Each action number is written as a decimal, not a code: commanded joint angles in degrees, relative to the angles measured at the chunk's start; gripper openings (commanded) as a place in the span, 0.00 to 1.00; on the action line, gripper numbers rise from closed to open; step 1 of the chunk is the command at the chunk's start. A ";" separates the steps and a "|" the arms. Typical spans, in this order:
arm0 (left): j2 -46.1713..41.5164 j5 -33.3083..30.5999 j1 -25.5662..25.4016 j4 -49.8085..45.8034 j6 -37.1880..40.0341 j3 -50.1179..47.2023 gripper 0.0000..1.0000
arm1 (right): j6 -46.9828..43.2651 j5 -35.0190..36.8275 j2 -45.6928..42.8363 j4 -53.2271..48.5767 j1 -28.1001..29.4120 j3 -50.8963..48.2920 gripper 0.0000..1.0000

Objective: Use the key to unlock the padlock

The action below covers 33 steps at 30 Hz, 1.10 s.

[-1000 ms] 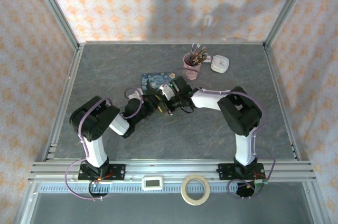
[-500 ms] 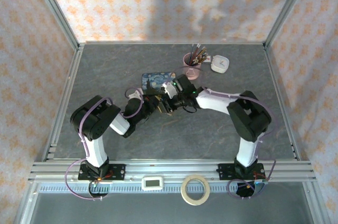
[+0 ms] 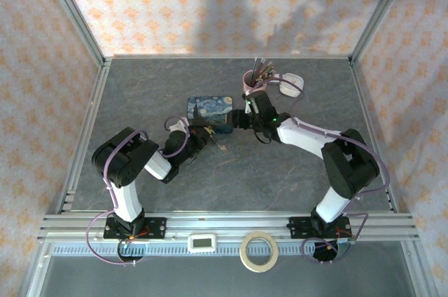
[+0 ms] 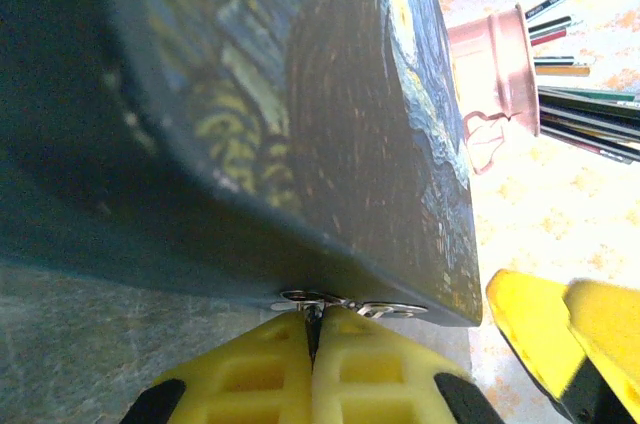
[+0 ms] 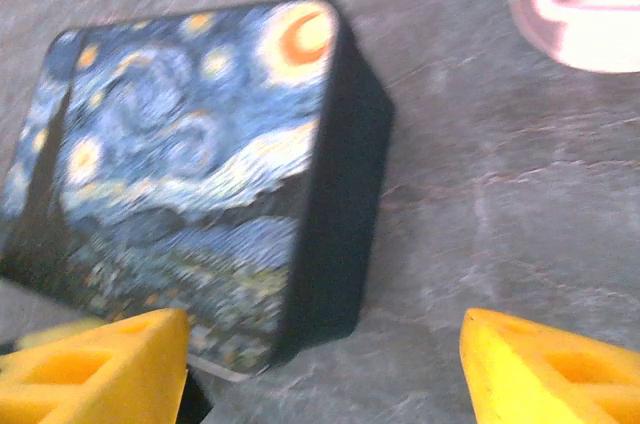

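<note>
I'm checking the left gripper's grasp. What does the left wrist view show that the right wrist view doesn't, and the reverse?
Left wrist: the left gripper shut on a thin silvery metal piece, key or shackle unclear, plus pencils in the pink cup. Right wrist: the right gripper open, and the blue tin with its lid seen from above. Both: the tin and the cup.

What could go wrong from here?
1. The left tool pinches a thin silvery metal part at its very tips, right at the edge of the blue tin; a nudge could knock it loose.
2. The open right tool is near the pink cup; a swing might tip it.
</note>
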 commanded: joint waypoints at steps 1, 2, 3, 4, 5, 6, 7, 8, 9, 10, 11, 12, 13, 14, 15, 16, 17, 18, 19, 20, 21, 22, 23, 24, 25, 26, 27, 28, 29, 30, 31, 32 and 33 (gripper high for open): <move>-1.09 -2.53 0.55 1.45 0.32 -0.71 0.00 | 5.73 5.58 2.06 7.12 0.36 0.13 0.72; -1.00 -2.59 0.62 1.71 0.15 -0.71 0.00 | 6.04 4.38 3.02 8.32 0.34 0.38 0.73; -0.92 -2.66 0.61 1.89 0.09 -0.71 0.00 | 6.41 3.51 3.95 9.02 0.34 0.72 0.73; -0.90 -2.71 0.57 2.08 0.02 -0.71 0.00 | 7.27 3.13 4.90 9.84 0.34 1.03 0.73; -0.82 -2.84 0.55 2.21 -0.03 -0.71 0.00 | 7.86 2.59 5.82 10.86 0.34 1.04 0.73; -0.93 -2.92 0.60 2.30 -0.12 -0.86 0.00 | 8.41 2.24 6.69 11.85 0.34 1.04 0.73; -0.91 -3.04 0.54 2.46 -0.12 -0.88 0.00 | 9.15 1.98 7.45 12.77 0.34 0.98 0.72; -1.00 -3.19 0.61 2.53 -0.22 -1.03 0.00 | 9.81 1.44 8.29 13.64 0.34 0.95 0.73; -1.06 -3.28 0.62 2.61 -0.21 -1.22 0.00 | 10.28 0.76 8.91 14.38 0.34 0.95 0.72; -1.21 -3.54 0.55 2.73 -0.31 -1.47 0.00 | 10.80 -0.10 9.62 15.15 0.34 0.94 0.70; -1.33 -3.76 0.52 2.86 -0.40 -1.69 0.00 | 11.39 -0.51 10.12 15.67 0.34 0.82 0.68; -1.50 -4.19 0.65 2.95 -0.63 -1.91 0.00 | 11.93 -0.46 10.37 15.92 0.34 0.57 0.67; -1.65 -4.73 0.62 3.11 -0.93 -2.25 0.00 | 12.65 -0.08 10.40 16.30 0.34 0.07 0.66; -1.85 -5.56 0.62 3.36 -1.31 -2.65 0.00 | 13.63 0.56 10.22 16.94 0.37 -0.78 0.65; -1.95 -6.43 0.64 3.56 -1.84 -3.04 0.00 | 14.46 1.23 10.02 17.39 0.34 -1.71 0.65; -2.12 -7.55 0.57 4.09 -2.34 -3.56 0.00 | 15.44 1.83 9.74 18.18 0.38 -2.65 0.64; -2.22 -8.86 0.63 4.78 -3.01 -4.14 0.00 | 16.39 2.20 9.39 18.91 0.34 -3.71 0.63; -2.16 -9.93 0.60 5.54 -3.59 -4.55 0.00 | 17.12 2.49 9.31 19.47 0.34 -4.47 0.63; -2.08 -10.98 0.64 6.54 -4.02 -5.10 0.00 | 17.84 2.85 8.96 20.12 0.36 -5.35 0.62; -2.12 -12.08 0.67 7.20 -4.68 -5.45 0.00 | 18.51 3.32 8.68 20.60 0.43 -6.20 0.61; -2.10 -12.95 0.57 7.56 -5.29 -5.74 0.00 | 19.16 3.77 8.40 21.23 0.51 -6.82 0.60; -2.21 -13.89 0.58 8.02 -5.77 -6.02 0.00 | 19.65 4.17 8.00 21.85 0.52 -7.66 0.59; -2.27 -14.85 0.60 8.55 -6.13 -6.28 0.00 | 20.01 4.29 7.68 22.43 0.59 -8.36 0.58; -2.39 -15.53 0.59 8.77 -6.43 -6.40 0.00 | 20.29 4.36 7.43 22.79 0.68 -8.73 0.58; -2.51 -16.27 0.57 8.89 -6.83 -6.50 0.00 | 20.38 4.63 7.15 23.03 0.73 -9.01 0.57; -2.58 -17.03 0.62 8.94 -7.24 -6.52 0.00 | 20.50 4.83 6.85 23.21 0.78 -9.28 0.56; -2.79 -17.72 0.58 9.03 -7.74 -6.70 0.00 | 20.48 5.02 6.62 23.40 0.78 -9.41 0.55; -2.88 -18.52 0.60 9.20 -8.15 -6.90 0.00 | 20.49 5.15 6.28 23.68 0.87 -9.57 0.55; -3.13 -19.13 0.60 9.37 -8.37 -7.02 0.00 | 20.48 5.29 6.20 23.68 0.92 -9.52 0.55; -3.29 -19.75 0.48 9.41 -8.56 -7.09 0.00 | 20.40 5.29 6.09 23.79 0.98 -9.50 0.54; -3.60 -20.37 0.63 9.30 -8.73 -7.12 0.00 | 20.37 5.13 6.09 23.81 0.96 -9.38 0.54; -3.84 -20.70 0.55 9.00 -8.74 -7.04 0.00 | 20.35 4.80 6.24 23.88 0.98 -9.25 0.54; -4.05 -20.99 0.59 8.62 -8.63 -6.83 0.00 | 20.19 4.27 6.26 24.16 0.97 -9.16 0.54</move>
